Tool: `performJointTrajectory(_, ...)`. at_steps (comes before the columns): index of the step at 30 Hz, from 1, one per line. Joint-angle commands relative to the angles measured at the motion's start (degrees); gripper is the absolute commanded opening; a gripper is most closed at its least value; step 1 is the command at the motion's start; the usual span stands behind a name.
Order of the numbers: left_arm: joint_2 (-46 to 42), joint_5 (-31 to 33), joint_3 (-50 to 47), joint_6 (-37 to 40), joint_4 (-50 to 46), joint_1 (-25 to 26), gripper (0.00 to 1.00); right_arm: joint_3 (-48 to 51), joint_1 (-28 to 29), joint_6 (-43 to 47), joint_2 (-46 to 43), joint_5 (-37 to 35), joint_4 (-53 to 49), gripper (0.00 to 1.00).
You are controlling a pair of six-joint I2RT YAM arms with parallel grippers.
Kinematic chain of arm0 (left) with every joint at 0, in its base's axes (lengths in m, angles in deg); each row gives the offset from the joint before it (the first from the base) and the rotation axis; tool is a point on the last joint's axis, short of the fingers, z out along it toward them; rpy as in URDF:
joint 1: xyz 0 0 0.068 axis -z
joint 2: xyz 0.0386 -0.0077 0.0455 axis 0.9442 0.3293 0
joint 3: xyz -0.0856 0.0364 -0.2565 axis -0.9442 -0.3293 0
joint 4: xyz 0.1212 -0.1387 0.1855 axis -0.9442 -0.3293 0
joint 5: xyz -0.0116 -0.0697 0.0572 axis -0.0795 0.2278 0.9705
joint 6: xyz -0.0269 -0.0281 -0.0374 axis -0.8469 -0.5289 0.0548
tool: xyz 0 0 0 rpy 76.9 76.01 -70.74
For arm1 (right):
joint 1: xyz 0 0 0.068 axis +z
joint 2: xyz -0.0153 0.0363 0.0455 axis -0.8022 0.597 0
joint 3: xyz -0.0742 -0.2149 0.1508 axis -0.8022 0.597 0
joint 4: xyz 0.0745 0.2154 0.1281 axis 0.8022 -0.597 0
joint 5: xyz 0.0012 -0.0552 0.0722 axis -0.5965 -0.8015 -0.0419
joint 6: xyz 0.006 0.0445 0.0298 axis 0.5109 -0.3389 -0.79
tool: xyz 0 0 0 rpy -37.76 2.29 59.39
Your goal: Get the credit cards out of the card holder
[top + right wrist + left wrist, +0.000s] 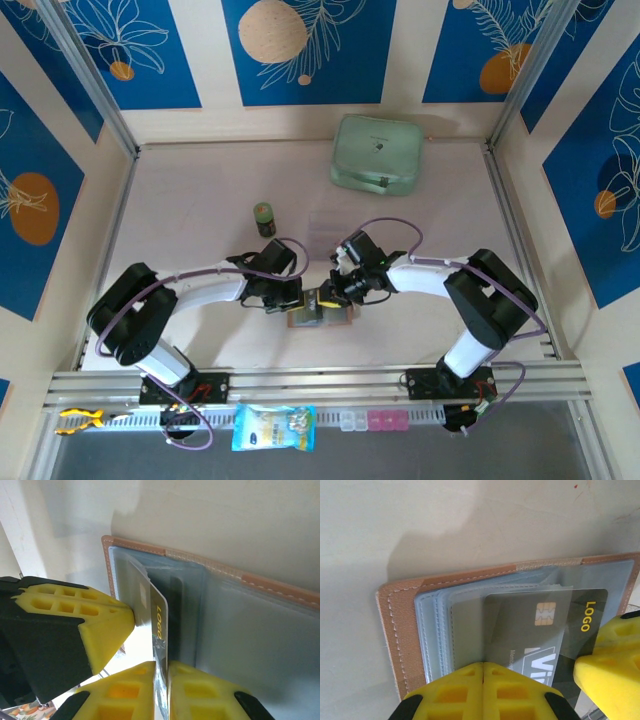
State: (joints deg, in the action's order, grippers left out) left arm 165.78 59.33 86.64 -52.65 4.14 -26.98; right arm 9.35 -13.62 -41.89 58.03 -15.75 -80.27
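Observation:
The tan card holder (322, 319) lies open on the table near the front edge, its stitched leather border (400, 630) framing several clear grey sleeves. One dark credit card (590, 607) with a gold chip and yellow "LOGO" print sticks partly out of a sleeve. In the right wrist view this card (159, 612) stands on edge, and my right gripper (161, 666) is part open around its free end. My left gripper (483, 666) is shut, its tips pressing against the sleeves beside the card. Seen from above, the left gripper (287, 299) and right gripper (336, 293) meet over the holder.
A mint-green case (377, 153) sits at the back right. A small green-capped bottle (264, 218) stands behind the left arm. A faint clear tray (330, 224) lies mid-table. A snack packet (273, 427) and small pink boxes (381, 420) rest on the front rail.

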Motion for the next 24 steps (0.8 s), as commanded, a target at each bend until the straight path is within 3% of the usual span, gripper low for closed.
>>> performJointTrajectory(1, 1.47, 1.01, -0.6, 0.07, -3.45, 0.42, 0.01, 0.4, 0.44, 0.82, 1.08, 2.61, 1.87, 0.14)
performJointTrajectory(24, -0.61, 1.89, -1.6, -0.62, -3.65, 0.42, 0.01, -0.57, -1.97, 6.16, -5.87, -4.22, -11.86, 0.07)
